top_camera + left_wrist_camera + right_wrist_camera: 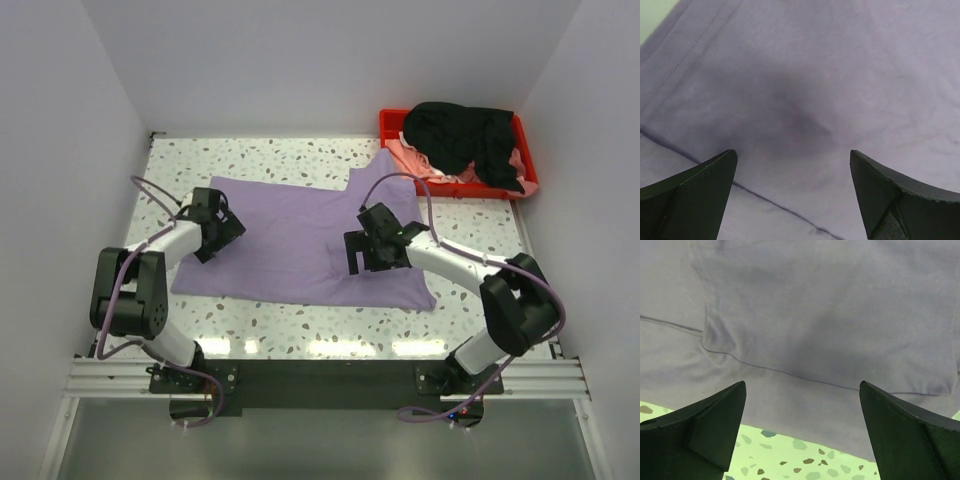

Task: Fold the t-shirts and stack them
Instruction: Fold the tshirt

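The lavender t-shirt (290, 235) lies spread flat on the table (250, 160). The left pincer (793, 162) hovers over its left part with jaws wide. The right pincer (802, 392) is near its front edge, also wide. The black t-shirt (465, 135) and pink t-shirt (415, 158) sit heaped in the red tray (527, 172).

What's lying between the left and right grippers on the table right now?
Only the spread light purple cloth t-shirt; the top view shows nothing else between the open left gripper and open right gripper.
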{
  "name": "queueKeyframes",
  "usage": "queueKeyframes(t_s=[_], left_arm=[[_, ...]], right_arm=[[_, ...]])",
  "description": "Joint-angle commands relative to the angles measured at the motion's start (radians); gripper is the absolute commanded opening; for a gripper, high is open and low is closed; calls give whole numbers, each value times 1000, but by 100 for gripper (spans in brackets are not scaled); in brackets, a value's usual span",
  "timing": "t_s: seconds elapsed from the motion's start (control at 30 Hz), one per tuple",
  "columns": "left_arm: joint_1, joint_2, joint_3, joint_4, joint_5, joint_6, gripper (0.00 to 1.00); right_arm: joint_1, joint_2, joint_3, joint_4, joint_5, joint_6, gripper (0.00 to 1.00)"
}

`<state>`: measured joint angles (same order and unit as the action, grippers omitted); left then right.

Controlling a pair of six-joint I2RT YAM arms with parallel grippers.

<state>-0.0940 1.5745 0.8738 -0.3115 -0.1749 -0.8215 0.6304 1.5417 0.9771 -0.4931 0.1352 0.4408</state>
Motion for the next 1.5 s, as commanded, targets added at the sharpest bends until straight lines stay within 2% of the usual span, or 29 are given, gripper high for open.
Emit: queueKeyframes(t_s=[0.0,0.13,0.3,0.63,0.9,1.13,1.27,1.47], left_arm=[[-1,28,10,-11,-2,35,100],[-1,18,-53,-35,-47,39,100],[-1,-31,-159,-81,-69,9,100],[0,-321,-329,-233,-228,-126,100],[0,-441,-401,-279,-236,-171,100],[0,-484,-358,-320,-256,-182,100],[0,-502,-277,-321,-256,-183,100],[7,-461,-83,-316,-304,-165,100]], right_arm=[[6,34,-17,25,-16,-13,99],[5,43,-66,33,-23,-11,99],[6,41,-136,71,-118,-22,99],[75,-51,-279,94,-198,28,99],[173,-163,-362,76,-190,124,99],[206,-276,-391,36,-166,193,99],[207,-353,-370,54,-140,179,99],[206,-367,-149,-5,26,118,99]])
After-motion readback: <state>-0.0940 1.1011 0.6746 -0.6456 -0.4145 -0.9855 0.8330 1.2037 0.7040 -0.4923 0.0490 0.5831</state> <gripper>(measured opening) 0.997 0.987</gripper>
